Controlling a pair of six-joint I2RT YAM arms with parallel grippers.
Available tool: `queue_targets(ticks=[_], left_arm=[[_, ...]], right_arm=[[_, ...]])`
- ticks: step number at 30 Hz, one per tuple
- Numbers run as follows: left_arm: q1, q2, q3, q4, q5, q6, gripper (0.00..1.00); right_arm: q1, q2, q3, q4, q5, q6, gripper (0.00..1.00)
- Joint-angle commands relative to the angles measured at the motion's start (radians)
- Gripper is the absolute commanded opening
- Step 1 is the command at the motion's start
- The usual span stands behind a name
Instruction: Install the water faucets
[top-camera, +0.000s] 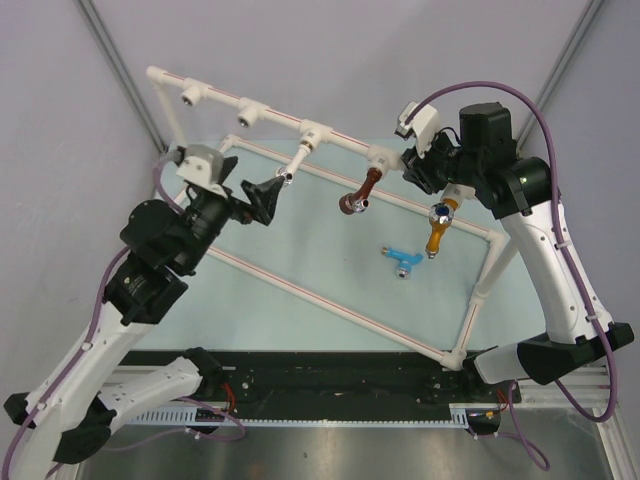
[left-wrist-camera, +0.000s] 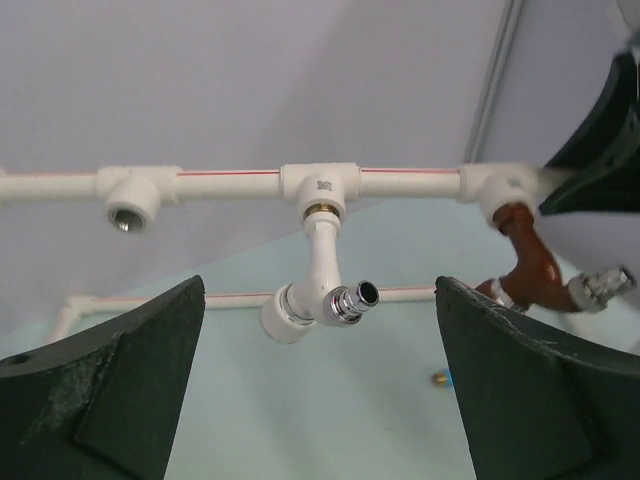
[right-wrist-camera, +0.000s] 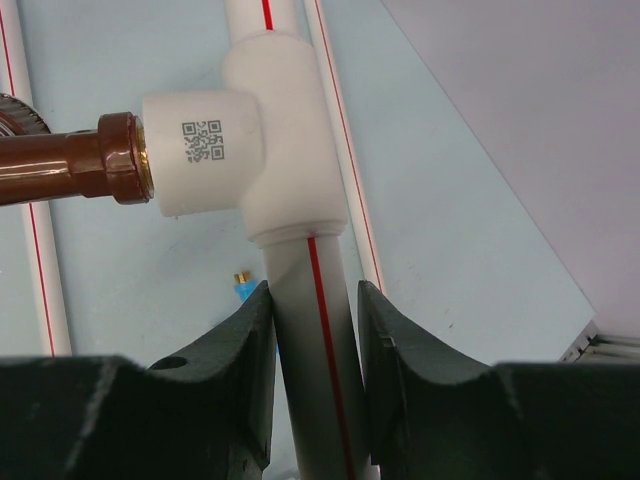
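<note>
The white faucet (top-camera: 291, 166) hangs from the third tee of the white pipe frame (top-camera: 330, 137). The brown faucet (top-camera: 361, 190) hangs from the fourth tee. The light blue faucet (top-camera: 401, 260) lies on the table. The orange-yellow faucet (top-camera: 439, 229) shows just below the right arm; it hangs from a tee of the frame. My left gripper (top-camera: 268, 200) is open and empty, just short of the white faucet (left-wrist-camera: 320, 290), which shows between its fingers (left-wrist-camera: 110, 390). My right gripper (right-wrist-camera: 313, 340) is shut on the frame's pipe (right-wrist-camera: 310, 330) beside the brown faucet's tee (right-wrist-camera: 250, 140).
Two tee sockets (top-camera: 188, 97) at the frame's far left hold nothing; one shows in the left wrist view (left-wrist-camera: 128, 205). The frame's lower rails (top-camera: 300, 292) cross the light green table. Grey walls stand behind.
</note>
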Motion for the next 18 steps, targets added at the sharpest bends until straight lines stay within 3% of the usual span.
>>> queue_targets(ticks=[1, 2, 8, 11, 18], left_arm=[[0.073, -0.048, -0.027, 0.007, -0.079, -0.594, 0.98], [0.105, -0.068, -0.046, 0.007, -0.069, -0.733, 0.97], [0.215, -0.102, -0.195, 0.055, 0.069, -1.185, 0.96], [0.254, -0.082, -0.247, 0.099, 0.154, -1.334, 0.95], [0.272, 0.025, -0.278, 0.197, 0.335, -1.514, 0.92]], right_arm=[[0.000, 0.024, -0.009, -0.009, 0.079, 0.097, 0.00], [0.001, 0.022, -0.009, -0.009, 0.080, 0.097, 0.00], [0.001, 0.015, -0.018, -0.001, 0.079, 0.096, 0.00], [0.002, 0.007, -0.026, 0.004, 0.079, 0.096, 0.00], [0.000, -0.001, -0.041, 0.010, 0.080, 0.096, 0.00]])
